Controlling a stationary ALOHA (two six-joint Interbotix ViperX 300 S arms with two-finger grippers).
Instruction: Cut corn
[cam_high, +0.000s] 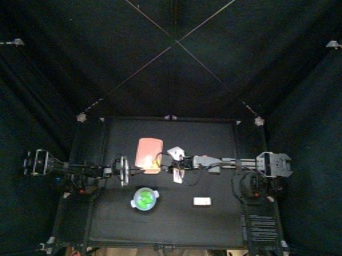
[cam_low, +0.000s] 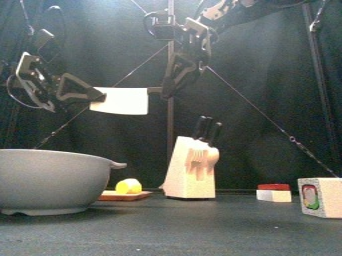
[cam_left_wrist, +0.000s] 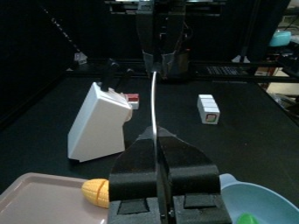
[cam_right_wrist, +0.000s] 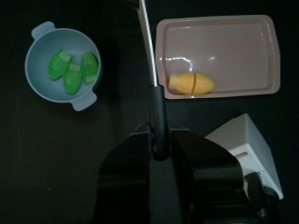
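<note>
The right gripper (cam_right_wrist: 158, 131) is pressed together on the straight black handle of a knife with a broad white blade (cam_low: 123, 101). In the right wrist view the handle comes out between the jaws and the blade continues as a thin line, seen from its edge. The left gripper (cam_left_wrist: 158, 140) also has its jaws almost together. The thin edge of the blade runs out of the narrow slit between them, so it seems to pinch the same knife at the other end. In the front view the blade hangs flat and level, high above the black table (cam_left_wrist: 233, 140).

Under the knife lies the salmon-pink rectangular plastic board (cam_right_wrist: 233, 44). The corn (cam_right_wrist: 191, 83), a small yellow-orange stubby piece, rests on this board near the edge that faces the round pale dish (cam_right_wrist: 41, 66). The knife is well above the corn and does not touch it. The dish holds some green pieces (cam_right_wrist: 70, 68) and stands beside the board, apart from it. A white wooden knife block (cam_low: 191, 168) with dark handles in it stands just beside the board on the other side. A small white rectangular block (cam_left_wrist: 208, 107) lies further away on the table.
</note>
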